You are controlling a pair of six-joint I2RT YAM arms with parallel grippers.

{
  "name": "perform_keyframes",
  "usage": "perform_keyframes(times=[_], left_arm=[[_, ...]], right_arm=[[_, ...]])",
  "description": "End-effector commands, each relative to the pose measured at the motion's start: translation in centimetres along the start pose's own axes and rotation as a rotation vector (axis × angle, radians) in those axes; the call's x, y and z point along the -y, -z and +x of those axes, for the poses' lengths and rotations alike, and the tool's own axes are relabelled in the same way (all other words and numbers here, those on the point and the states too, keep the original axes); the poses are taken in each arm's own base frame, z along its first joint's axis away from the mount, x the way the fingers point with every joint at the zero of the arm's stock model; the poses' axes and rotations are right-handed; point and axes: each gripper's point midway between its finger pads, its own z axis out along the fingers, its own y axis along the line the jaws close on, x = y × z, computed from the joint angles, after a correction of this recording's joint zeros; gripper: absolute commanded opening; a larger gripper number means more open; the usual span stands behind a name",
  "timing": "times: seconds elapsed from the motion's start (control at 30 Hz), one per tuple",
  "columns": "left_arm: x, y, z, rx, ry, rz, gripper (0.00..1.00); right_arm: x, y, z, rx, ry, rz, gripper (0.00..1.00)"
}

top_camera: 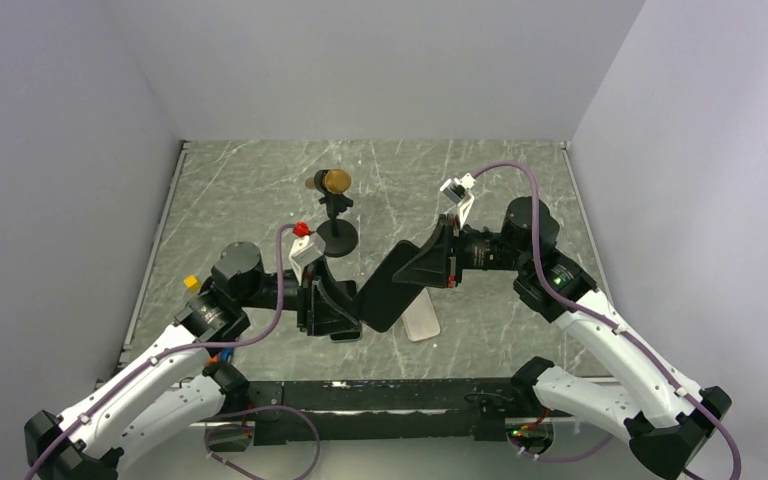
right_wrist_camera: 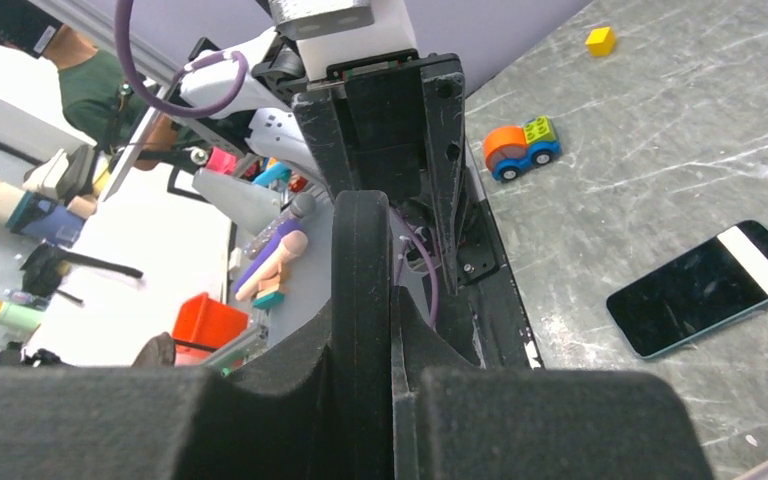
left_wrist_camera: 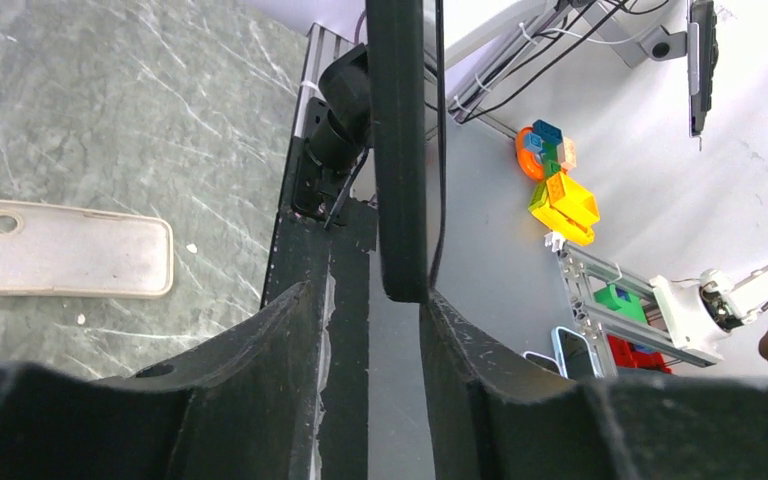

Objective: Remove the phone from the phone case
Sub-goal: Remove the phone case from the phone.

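A flat black slab (top_camera: 390,290), phone or case I cannot tell, hangs tilted above the table between both grippers. My right gripper (top_camera: 425,265) is shut on its upper right end; the slab shows edge-on between its fingers (right_wrist_camera: 360,240). My left gripper (top_camera: 345,322) is at the slab's lower left end. In the left wrist view the slab's end (left_wrist_camera: 400,150) sits between the fingertips, against the right finger with a gap to the left one. A pale phone-shaped piece (top_camera: 422,318) with camera holes (left_wrist_camera: 60,248) lies flat beneath. In the right wrist view a separate phone looks dark and glossy (right_wrist_camera: 705,288).
A black stand with a brown ball (top_camera: 332,200) stands behind the grippers. A yellow cube (top_camera: 192,282) and an orange-blue toy car (right_wrist_camera: 520,150) lie by the left arm. A black rail (top_camera: 380,395) runs along the near edge.
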Motion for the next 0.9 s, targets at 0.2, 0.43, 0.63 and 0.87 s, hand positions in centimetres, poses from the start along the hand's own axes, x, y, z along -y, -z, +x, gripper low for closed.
perform_keyframes(times=[0.2, 0.43, 0.63, 0.87], left_arm=[[2.8, 0.1, -2.8, 0.034, -0.084, 0.134, 0.56], [3.6, 0.2, -3.0, 0.012, -0.097, 0.166, 0.62], [3.5, 0.1, -3.5, 0.012, -0.095, 0.158, 0.42], [3.3, -0.2, -3.6, 0.003, -0.093, 0.167, 0.23]], right_arm=[[-2.8, 0.9, -0.8, 0.022, 0.108, -0.091, 0.0], [-2.7, 1.0, -0.5, 0.023, 0.108, -0.092, 0.0], [-2.7, 0.9, -0.6, 0.019, 0.108, -0.087, 0.0], [-2.6, 0.8, -0.6, 0.013, 0.108, -0.086, 0.0]])
